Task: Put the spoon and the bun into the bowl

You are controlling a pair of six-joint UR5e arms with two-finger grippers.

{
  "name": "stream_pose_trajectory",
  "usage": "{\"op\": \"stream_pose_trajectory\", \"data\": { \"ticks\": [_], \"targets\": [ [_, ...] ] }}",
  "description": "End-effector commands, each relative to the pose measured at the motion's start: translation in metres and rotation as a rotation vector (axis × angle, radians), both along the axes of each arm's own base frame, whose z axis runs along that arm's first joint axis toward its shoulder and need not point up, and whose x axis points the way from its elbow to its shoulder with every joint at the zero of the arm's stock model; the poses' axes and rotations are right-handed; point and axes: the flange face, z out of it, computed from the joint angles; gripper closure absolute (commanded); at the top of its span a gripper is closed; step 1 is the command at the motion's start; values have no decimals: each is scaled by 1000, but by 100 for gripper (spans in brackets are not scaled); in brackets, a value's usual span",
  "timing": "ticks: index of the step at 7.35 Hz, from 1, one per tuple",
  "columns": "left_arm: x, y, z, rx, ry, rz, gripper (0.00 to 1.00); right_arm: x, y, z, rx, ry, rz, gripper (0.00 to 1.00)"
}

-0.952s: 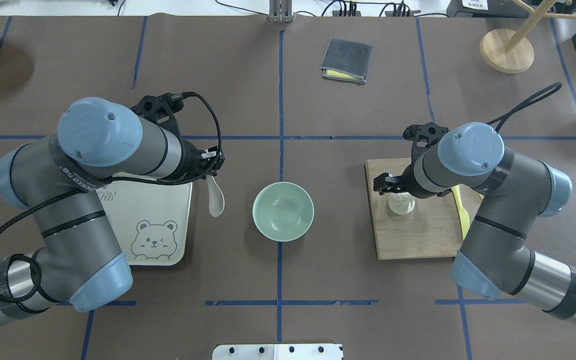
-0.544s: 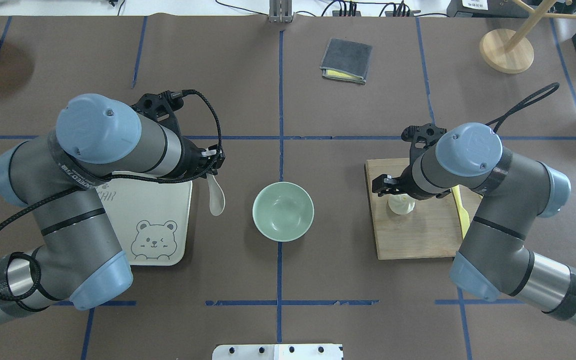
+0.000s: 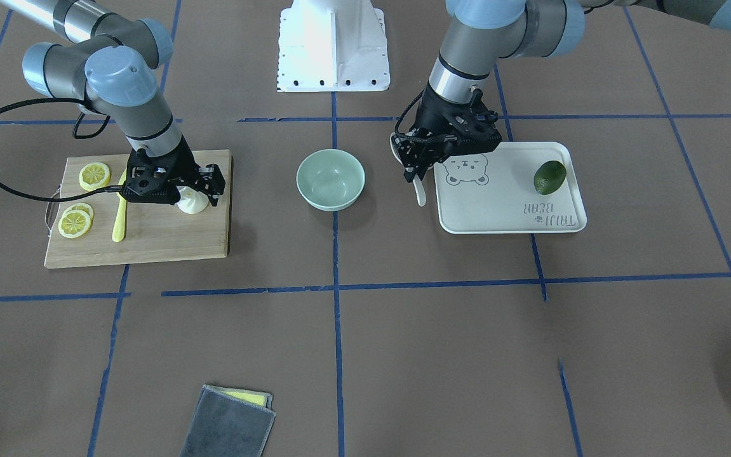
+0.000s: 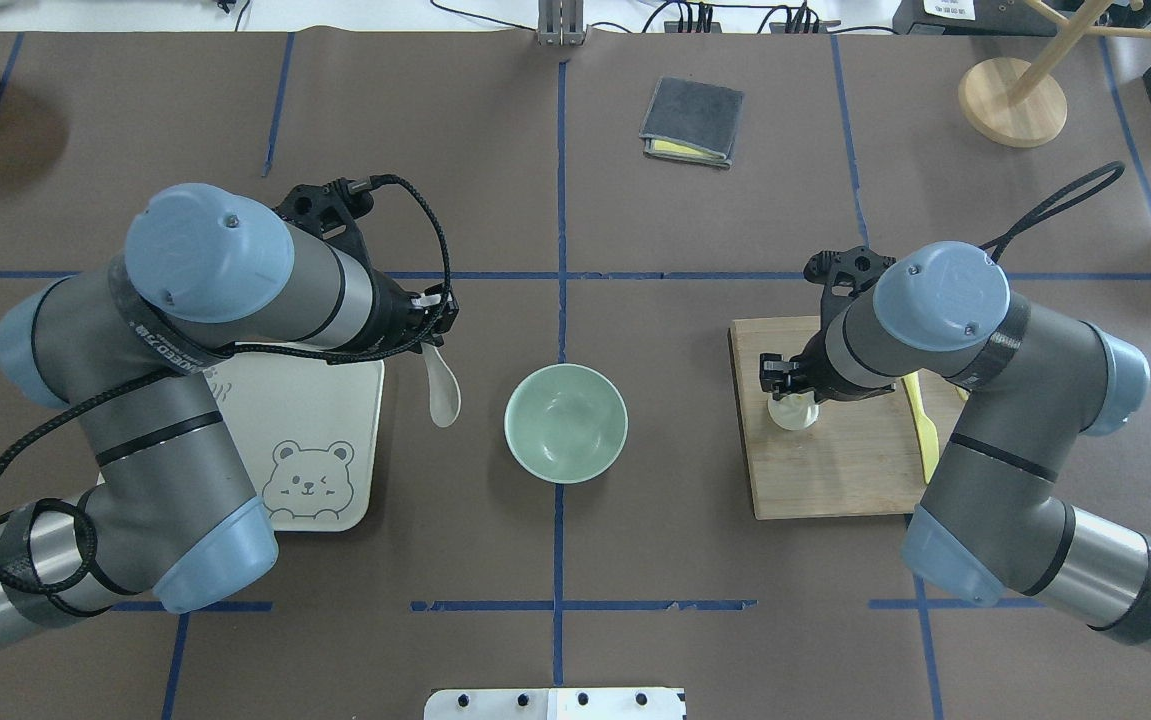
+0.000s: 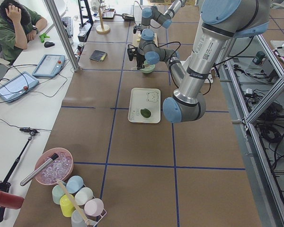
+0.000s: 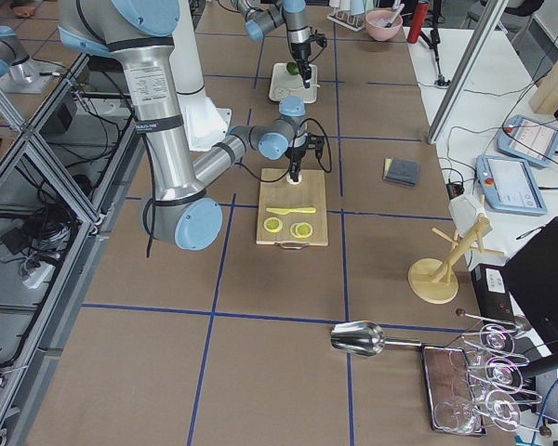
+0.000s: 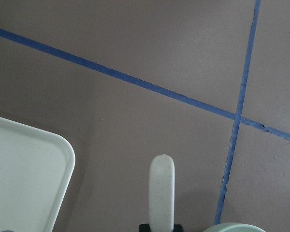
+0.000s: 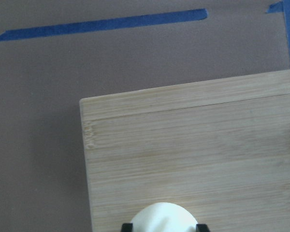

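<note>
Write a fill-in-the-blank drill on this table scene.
The left claw grips a white ___. The bowl holds ___. The bun lies on a wooden ___. On the tray sits a green ___.
Missing: spoon; nothing; board; avocado.

Bowl [image 4: 565, 422] at centre of table [image 4: 655, 540], between tray [image 4: 325, 440] on the robot's left and board [image 4: 835, 475] on its right; spoon [image 4: 443, 395] between tray and bowl; bun [image 4: 792, 413], knife [image 4: 923, 425] and lemon slices [image 3: 95, 176] on board; fruit [image 3: 550, 177] on tray.
</note>
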Motion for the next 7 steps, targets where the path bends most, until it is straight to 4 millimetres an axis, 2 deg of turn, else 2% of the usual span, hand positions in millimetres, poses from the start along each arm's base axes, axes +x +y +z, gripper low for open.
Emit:
{"op": "stream_pose_trajectory", "data": {
  "ticks": [1, 3, 4, 5, 7],
  "targets": [
    [13, -7, -10, -24, 13, -16, 100, 3, 1, -3, 1, -2, 2, 90],
    [17, -9, -15, -25, 20, -19, 100, 11, 6, -15, 7, -18, -1, 90],
    [32, -17, -19, -77, 58, -55, 100, 17, 6, -27, -2, -19, -1, 90],
    [55, -20, -22, -100, 79, -60, 100, 26, 0, -33, 1, -24, 16, 90],
    [86, -7, -21, -125, 104, -43, 100, 35, -9, -46, 11, -46, 33, 90]
  ]
}}
